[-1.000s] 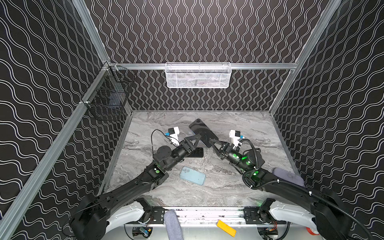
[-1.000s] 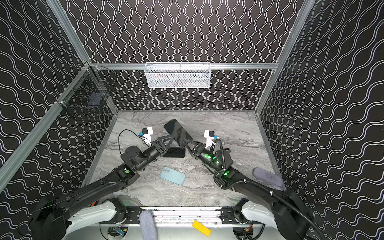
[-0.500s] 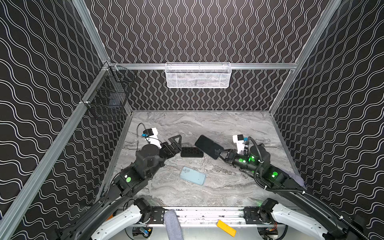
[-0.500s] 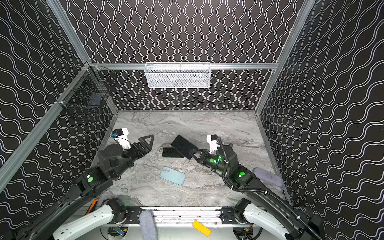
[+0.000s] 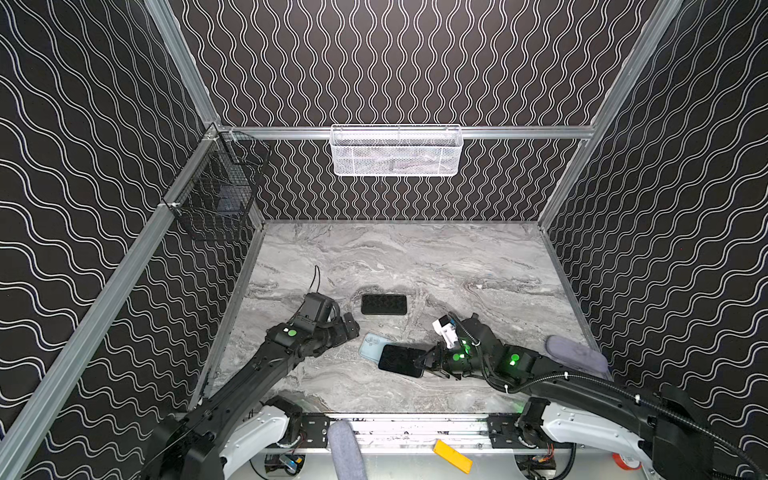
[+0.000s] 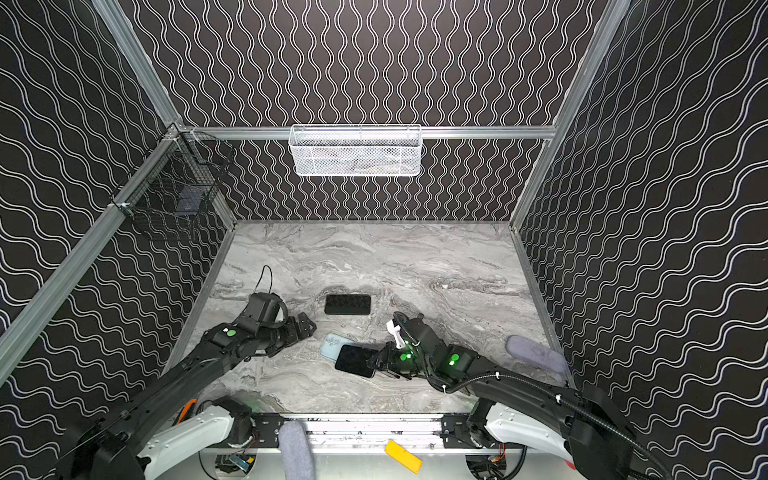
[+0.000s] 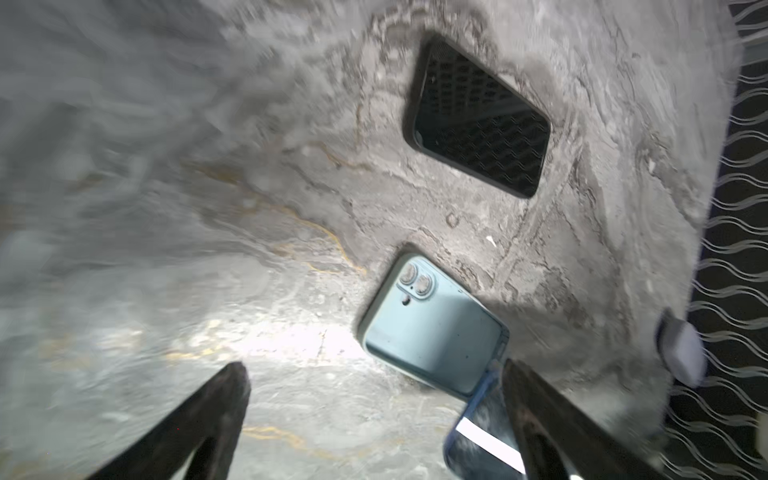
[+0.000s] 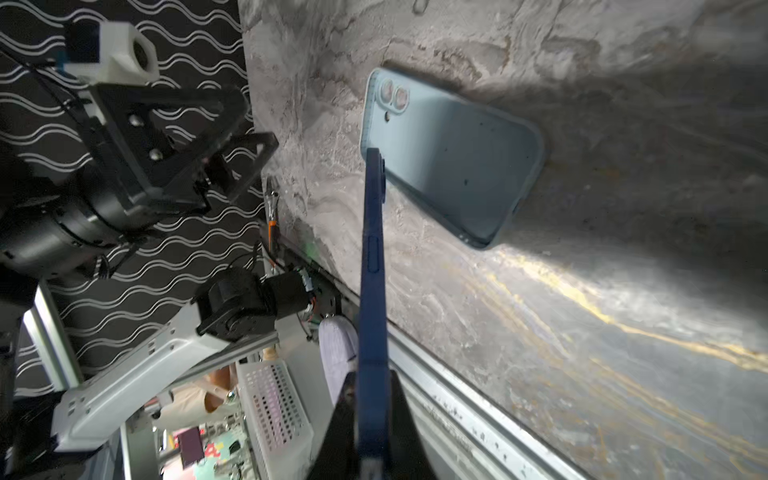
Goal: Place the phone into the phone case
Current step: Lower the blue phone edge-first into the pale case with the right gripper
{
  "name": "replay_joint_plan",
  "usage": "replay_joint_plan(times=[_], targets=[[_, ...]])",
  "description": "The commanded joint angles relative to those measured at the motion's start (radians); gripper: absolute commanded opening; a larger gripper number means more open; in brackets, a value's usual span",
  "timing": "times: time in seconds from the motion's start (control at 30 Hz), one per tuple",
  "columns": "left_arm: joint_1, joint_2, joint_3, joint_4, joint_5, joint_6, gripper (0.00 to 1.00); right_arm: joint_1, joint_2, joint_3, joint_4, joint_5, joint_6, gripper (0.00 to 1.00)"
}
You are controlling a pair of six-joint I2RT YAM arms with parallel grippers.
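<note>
Marble tabletop [image 5: 457, 257] is enclosed by black wave-patterned walls [image 5: 395, 62]. The left gripper [image 5: 352, 327] is held wide open, while the right gripper [image 5: 426, 363] is clamped on the dark-blue, black-screened phone [image 5: 399, 360], held over one end of the pale-blue case [image 5: 370, 345].

No writing, brand, number or sign can be read anywhere. The phone [image 7: 478, 415], which overlaps one end of the phone case [image 7: 432, 332], shows a white stripe [image 7: 488, 449] on its face, but no letters are legible on it. In the right wrist view a coloured sheet [image 8: 208, 455], well apart from the phone case, may carry printed shapes. They are too blurred to make out.
</note>
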Motion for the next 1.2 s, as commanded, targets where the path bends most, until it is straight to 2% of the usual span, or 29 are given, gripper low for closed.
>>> replay_joint_plan(times=[0.0, 0.33, 0.67, 0.97, 1.17], targets=[[0.01, 0.04, -0.017, 0.184, 0.148, -0.033, 0.98, 0.002, 0.05, 0.018, 0.088, 0.042, 0.006, 0.0], [0.023, 0.117, -0.069, 0.351, 0.179, -0.075, 0.99, -0.003, 0.228, 0.1, 0.101, 0.043, -0.034, 0.0], [0.023, 0.173, -0.082, 0.422, 0.177, -0.09, 0.99, -0.026, 0.349, 0.13, 0.118, -0.019, -0.033, 0.0], [0.023, 0.169, -0.12, 0.47, 0.171, -0.125, 0.99, -0.073, 0.384, 0.126, 0.155, -0.138, 0.056, 0.0], [0.023, 0.147, -0.132, 0.478, 0.157, -0.137, 0.99, -0.069, 0.382, 0.159, 0.084, -0.1, 0.104, 0.0]])
